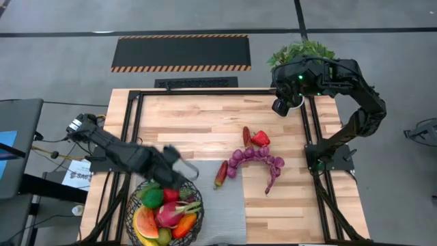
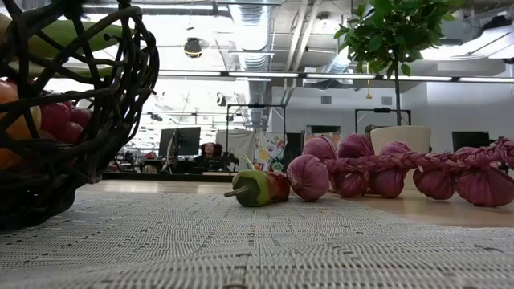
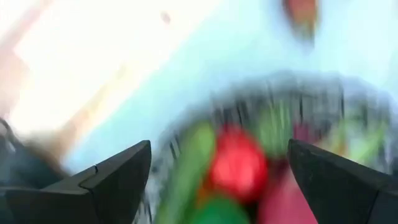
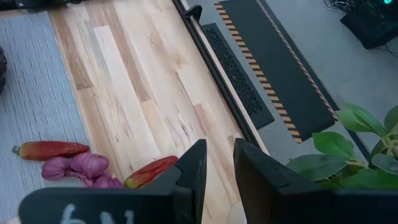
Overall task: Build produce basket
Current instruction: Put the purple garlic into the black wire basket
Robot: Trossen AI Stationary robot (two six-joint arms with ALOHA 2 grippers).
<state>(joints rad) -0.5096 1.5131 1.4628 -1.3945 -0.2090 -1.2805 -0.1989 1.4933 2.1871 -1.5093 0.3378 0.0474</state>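
The black wire basket point(image 1: 166, 213) sits at the near left of the table and holds several toy fruits, among them a watermelon slice, a pink dragonfruit and a green fruit. My left gripper point(image 1: 183, 171) hovers over the basket's far rim with its fingers wide open and nothing between them point(image 3: 219, 149). On the table lie a red-green fruit point(image 1: 220, 174), a purple braided bunch point(image 1: 256, 160), a red pepper point(image 1: 259, 139) and a red chili point(image 1: 246, 135). My right gripper point(image 1: 280, 107) waits at the far right by the plant, fingers nearly together and empty point(image 4: 219, 144).
A leafy plant in a white pot point(image 1: 300, 55) stands at the far right corner, beside the right gripper. A grey mat point(image 1: 222, 215) covers the near middle of the table. A black metal frame point(image 1: 136, 123) runs along the table's sides. Bare wood lies in the far middle.
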